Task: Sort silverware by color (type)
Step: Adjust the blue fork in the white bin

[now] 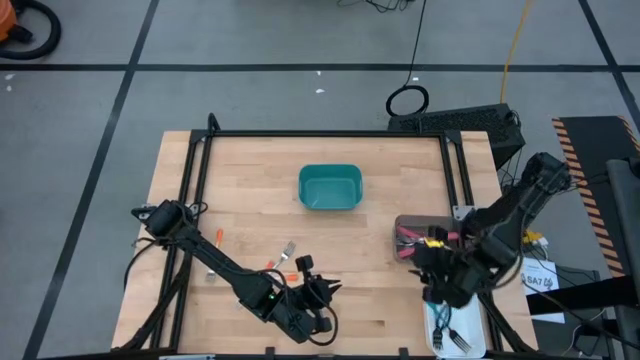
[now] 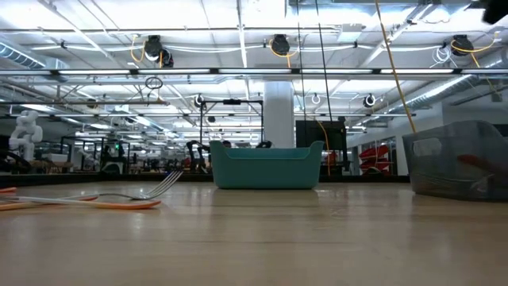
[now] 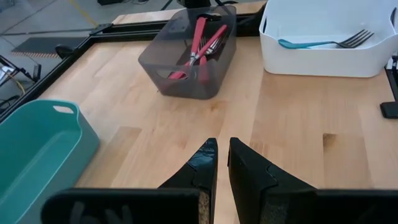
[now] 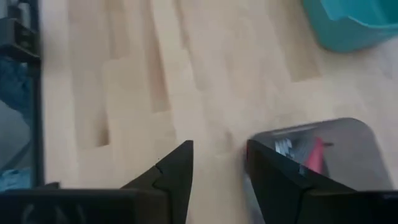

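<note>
My right gripper (image 4: 219,168) hangs over the wooden table (image 1: 380,290) just beside the smoky grey bin (image 1: 420,238) on my right side, its fingers standing apart with bare wood between them and nothing held. In that grey bin lie several red-handled forks (image 3: 200,42), tines down among the handles. Next to it, at the table's right edge, the white bin (image 3: 323,56) holds a teal-handled fork (image 3: 323,43) lying flat.

My left gripper (image 3: 222,163) is raised near the front edge of the table, pointing across toward those two bins. Its fingers are drawn close, only a thin slit between them, and they grip nothing.

Orange-handled forks (image 2: 87,202) remain loose on the wood at my left, between my left arm's base and its gripper; from above I make out perhaps three or four, though I can't count them surely. The teal bin (image 1: 329,188) stands in the middle of the table, toward the back.
</note>
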You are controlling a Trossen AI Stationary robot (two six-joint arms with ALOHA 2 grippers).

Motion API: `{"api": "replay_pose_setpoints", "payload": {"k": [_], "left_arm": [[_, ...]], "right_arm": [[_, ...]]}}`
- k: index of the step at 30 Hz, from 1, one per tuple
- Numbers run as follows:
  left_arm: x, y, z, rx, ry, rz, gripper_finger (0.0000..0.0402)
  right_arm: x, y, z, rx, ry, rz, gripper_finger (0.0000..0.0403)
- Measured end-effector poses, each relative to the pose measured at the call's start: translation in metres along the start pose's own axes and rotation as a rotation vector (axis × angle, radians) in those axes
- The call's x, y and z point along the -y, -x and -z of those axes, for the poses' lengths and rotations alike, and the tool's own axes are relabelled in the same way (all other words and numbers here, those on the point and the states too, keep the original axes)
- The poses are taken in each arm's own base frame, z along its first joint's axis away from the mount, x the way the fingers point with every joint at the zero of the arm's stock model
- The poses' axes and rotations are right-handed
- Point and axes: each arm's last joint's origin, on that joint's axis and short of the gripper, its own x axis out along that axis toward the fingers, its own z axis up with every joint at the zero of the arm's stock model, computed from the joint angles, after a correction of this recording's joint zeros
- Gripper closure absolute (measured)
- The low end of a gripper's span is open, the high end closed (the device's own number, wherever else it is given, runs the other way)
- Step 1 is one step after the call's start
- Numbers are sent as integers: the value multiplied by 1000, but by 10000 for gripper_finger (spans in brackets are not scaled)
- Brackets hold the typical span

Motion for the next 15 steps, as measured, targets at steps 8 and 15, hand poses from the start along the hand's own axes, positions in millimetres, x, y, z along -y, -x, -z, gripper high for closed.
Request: {"api": "replay_pose_setpoints", "payload": {"k": [8, 15], "left_arm": [[-1, 0, 2, -17, 25, -8, 360], [-2, -1, 2, -17, 56, -10, 360]], "right_arm": [[-29, 2, 27, -111, 34, -111, 261], [-56, 0, 59, -160, -2, -115, 274]]}}
